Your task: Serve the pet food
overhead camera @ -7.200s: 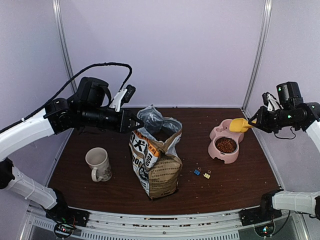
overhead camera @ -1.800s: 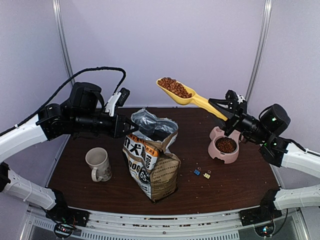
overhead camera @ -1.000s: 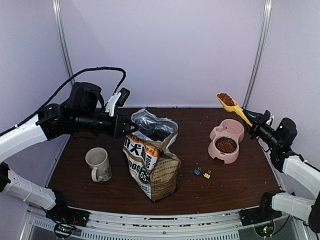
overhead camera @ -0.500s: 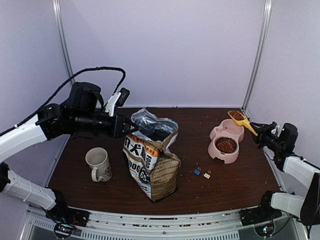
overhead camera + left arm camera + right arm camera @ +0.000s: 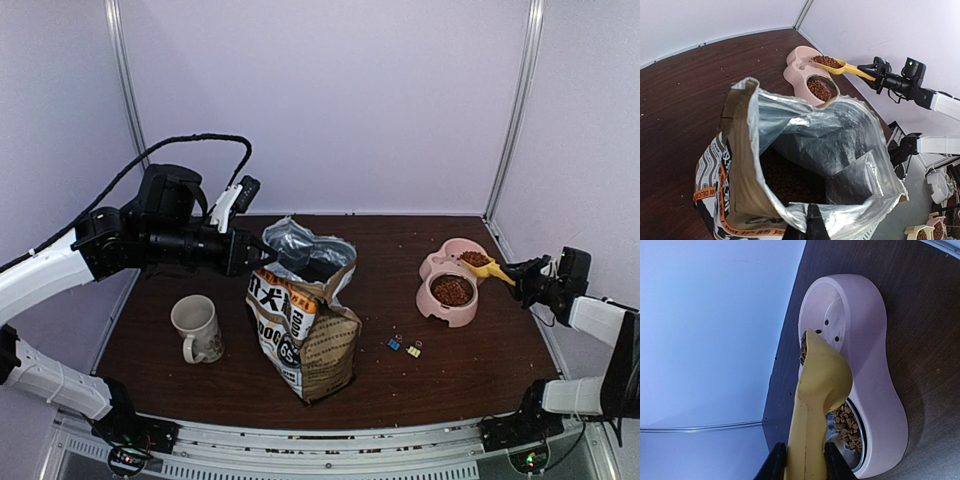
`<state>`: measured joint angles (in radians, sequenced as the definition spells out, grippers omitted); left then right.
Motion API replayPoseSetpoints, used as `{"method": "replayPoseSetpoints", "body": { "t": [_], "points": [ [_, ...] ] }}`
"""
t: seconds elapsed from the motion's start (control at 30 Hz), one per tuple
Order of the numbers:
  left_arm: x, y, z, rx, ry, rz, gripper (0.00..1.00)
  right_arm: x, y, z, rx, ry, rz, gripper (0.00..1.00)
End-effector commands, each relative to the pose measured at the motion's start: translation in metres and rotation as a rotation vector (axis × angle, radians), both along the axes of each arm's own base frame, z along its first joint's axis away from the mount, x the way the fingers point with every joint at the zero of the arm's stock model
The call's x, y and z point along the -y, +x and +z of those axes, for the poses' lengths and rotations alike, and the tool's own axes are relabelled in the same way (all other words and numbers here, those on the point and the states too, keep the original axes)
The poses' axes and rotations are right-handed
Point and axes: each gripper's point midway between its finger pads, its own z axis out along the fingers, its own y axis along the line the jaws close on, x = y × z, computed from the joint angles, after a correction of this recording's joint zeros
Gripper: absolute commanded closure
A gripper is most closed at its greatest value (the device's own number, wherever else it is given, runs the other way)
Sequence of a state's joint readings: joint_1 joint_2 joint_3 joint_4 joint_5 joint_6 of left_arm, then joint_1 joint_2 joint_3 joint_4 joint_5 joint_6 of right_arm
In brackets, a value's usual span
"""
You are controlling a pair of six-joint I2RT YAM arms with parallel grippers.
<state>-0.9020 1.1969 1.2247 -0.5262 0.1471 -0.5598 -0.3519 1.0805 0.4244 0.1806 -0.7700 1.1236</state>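
Lowered, the loaded scoop (image 5: 478, 262) hovers over the feeder (image 5: 446, 316) at the right edge of the surface (image 5: 450, 375), clamped in the right jaws; left jaws pinch the bag (image 5: 305, 330). One well holds pet food (image 5: 452, 291); this load awaits tipping.

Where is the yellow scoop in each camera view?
Top external: right of centre, the scoop sits over the far end of the pink bowl.
Left wrist: upper middle, the scoop over the same bowl.
Right wrist: lower centre, the scoop's underside showing.
Shared landmark: the pink bowl.
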Motion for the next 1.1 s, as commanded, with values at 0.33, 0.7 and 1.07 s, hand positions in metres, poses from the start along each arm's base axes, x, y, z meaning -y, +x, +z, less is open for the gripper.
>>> {"method": "replayPoseSetpoints", "body": {
  "t": [0.33,0.7,1.07],
  "points": [
    [0.005,0.011,0.065,0.166,-0.148,0.001,1.00,0.018,0.016,0.011,-0.055,-0.222,0.059,0.95],
    [0.005,0.011,0.066,0.175,-0.146,-0.005,1.00,0.028,0.022,0.024,-0.101,-0.333,0.083,0.94],
    [0.007,0.011,0.066,0.176,-0.147,-0.013,1.00,0.019,0.031,0.035,-0.155,-0.464,0.172,0.94]
  ]
}}
